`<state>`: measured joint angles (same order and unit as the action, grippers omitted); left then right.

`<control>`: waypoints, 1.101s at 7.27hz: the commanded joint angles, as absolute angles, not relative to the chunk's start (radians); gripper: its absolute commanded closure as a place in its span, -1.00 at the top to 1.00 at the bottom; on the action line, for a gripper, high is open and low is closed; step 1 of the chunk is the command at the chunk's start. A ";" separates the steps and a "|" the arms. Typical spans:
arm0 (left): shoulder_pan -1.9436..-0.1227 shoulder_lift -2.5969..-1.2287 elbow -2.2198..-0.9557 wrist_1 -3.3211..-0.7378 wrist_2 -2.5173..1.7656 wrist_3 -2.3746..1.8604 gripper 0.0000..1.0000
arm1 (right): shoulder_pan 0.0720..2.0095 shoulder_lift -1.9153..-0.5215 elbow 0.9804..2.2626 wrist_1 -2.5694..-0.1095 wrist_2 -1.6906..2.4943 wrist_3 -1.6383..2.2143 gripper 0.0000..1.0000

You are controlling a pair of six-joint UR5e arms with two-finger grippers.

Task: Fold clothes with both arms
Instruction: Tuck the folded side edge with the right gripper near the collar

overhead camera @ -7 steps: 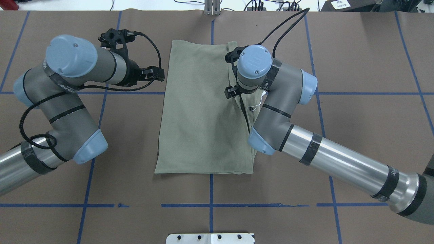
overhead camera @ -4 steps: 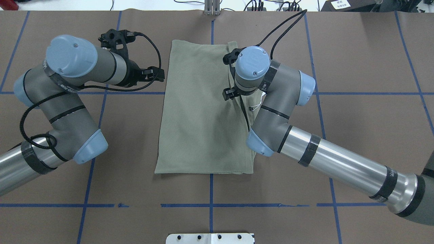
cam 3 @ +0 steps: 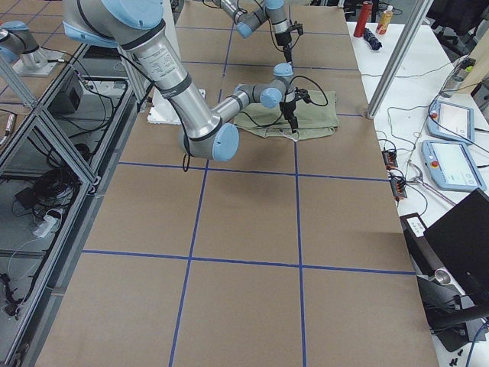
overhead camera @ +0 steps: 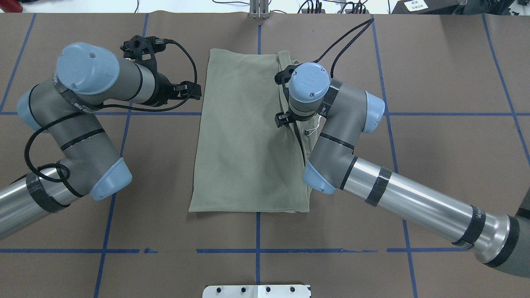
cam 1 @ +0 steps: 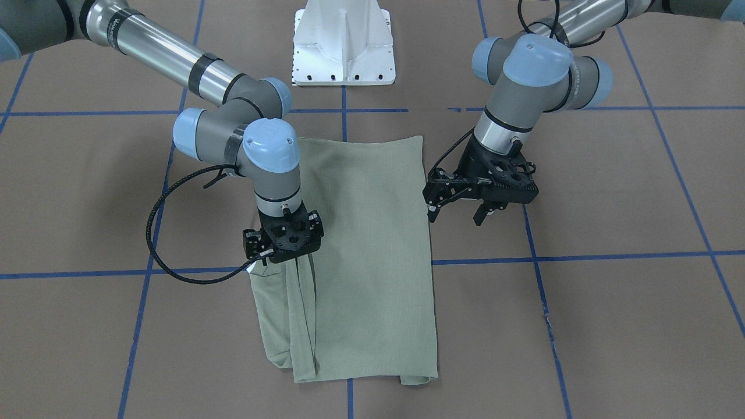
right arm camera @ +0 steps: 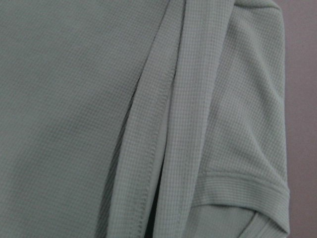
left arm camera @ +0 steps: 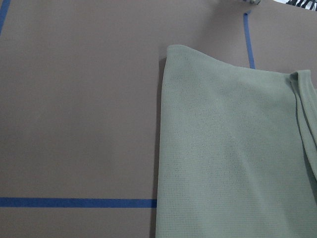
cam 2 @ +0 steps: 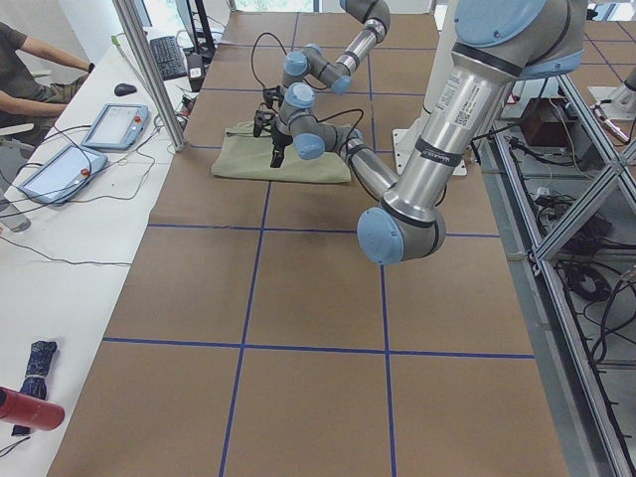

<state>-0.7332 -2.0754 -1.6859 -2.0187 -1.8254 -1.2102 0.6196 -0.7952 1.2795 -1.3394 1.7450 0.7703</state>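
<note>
- Two grippers attend one sage-green shirt (overhead camera: 244, 136), which lies flat as a long folded panel.
- Left gripper (cam 1: 455, 216): fingers apart and empty, hovering just beside the shirt's long edge.
- Right gripper (cam 1: 283, 243): pointing down onto the shirt's opposite side, over the tucked sleeve ridge (right arm camera: 163, 129). Its fingers are parted.
- Step in hand, as judged: tidying that ridge. Work low, move all layers together, and avoid bunching the ribbed cuff (right arm camera: 237, 191).
- Containers: none shows beside the shirt.
</note>
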 commanded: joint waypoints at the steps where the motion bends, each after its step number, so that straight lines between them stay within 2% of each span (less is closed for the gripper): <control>1: -0.732 -2.077 -1.686 -2.019 -1.825 -1.213 1.00 | 0.658 -0.813 1.279 -1.338 1.813 0.761 1.00; 4: -0.729 -2.079 -1.684 -2.019 -1.825 -1.218 1.00 | 0.734 -0.923 1.287 -1.217 1.931 0.716 1.00; 8: -0.730 -2.080 -1.695 -2.016 -1.825 -1.219 1.00 | 0.785 -0.902 1.334 -1.230 2.017 0.718 1.00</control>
